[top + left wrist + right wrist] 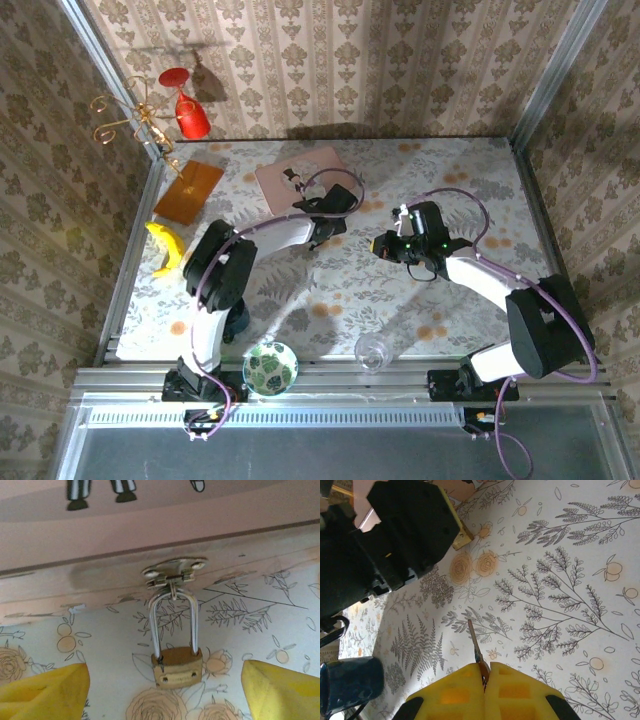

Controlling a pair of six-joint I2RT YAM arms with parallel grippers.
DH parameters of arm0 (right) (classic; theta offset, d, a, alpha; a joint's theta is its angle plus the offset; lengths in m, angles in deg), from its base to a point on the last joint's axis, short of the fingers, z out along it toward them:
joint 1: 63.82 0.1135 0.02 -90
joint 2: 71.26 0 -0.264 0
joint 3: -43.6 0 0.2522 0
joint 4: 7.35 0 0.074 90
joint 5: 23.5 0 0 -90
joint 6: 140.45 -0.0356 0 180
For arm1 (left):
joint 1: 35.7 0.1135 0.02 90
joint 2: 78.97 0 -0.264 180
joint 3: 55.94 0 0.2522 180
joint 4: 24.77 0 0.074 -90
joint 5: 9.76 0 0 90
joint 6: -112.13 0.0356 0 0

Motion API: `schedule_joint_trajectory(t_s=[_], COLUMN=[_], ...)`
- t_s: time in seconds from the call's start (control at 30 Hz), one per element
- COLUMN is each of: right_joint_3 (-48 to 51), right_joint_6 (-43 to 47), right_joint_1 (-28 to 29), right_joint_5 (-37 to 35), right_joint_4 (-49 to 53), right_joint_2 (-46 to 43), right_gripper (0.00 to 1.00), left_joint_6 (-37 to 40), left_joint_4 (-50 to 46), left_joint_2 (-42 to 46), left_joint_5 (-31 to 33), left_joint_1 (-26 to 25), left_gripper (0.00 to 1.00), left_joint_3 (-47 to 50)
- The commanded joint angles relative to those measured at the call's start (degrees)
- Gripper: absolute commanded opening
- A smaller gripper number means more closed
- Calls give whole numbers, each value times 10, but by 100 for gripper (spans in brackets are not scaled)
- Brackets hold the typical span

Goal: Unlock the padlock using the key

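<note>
Left hand (162, 695): fingers spread wide, gripping nothing, facing the front of the pink box (150, 535).
Padlock (177, 666): shackle hooked through the box's hasp (174, 572), brass body toward the hand, between the two yellow fingertips (45, 690), touching neither.
Right hand (484, 677): clamped on the key (475, 640), blade pointing out over the tabletop (560, 580), apart from the padlock.

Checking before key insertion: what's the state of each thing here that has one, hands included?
small brass padlock with steel shackle: looks locked, shackle seated in body, hanging through metal hasp
pink picture-lidded box: lid shut
thin metal key: gripped in right hand, tip pointing out, not in lock
left hand: open, fingers either side of padlock, not touching
right hand: shut on key
</note>
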Motion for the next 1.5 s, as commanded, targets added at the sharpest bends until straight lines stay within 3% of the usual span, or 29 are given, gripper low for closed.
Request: schedule_joint_trajectory(t_s=[0.0, 0.33, 0.93, 1.2, 1.47], right_joint_3=[8, 21, 17, 26, 62], right_joint_6=[1, -3, -16, -13, -12], right_joint_1=[-6, -7, -8, -12, -14], right_joint_5=[19, 34, 55, 63, 71], right_joint_4=[-25, -77, -141, -155, -211], right_joint_2=[9, 49, 116, 126, 132], right_gripper=[0, 0, 0, 0, 0], left_joint_6=[3, 9, 9, 16, -37], left_joint_4=[-50, -52, -38, -36, 13], left_joint_2=[-27, -81, -102, -87, -38], left_joint_5=[30, 18, 7, -26, -121], left_joint_1=[-4, 8, 14, 12, 3], left_gripper=[79, 68, 46, 13, 7], left_joint_3=[-38, -78, -90, -83, -25])
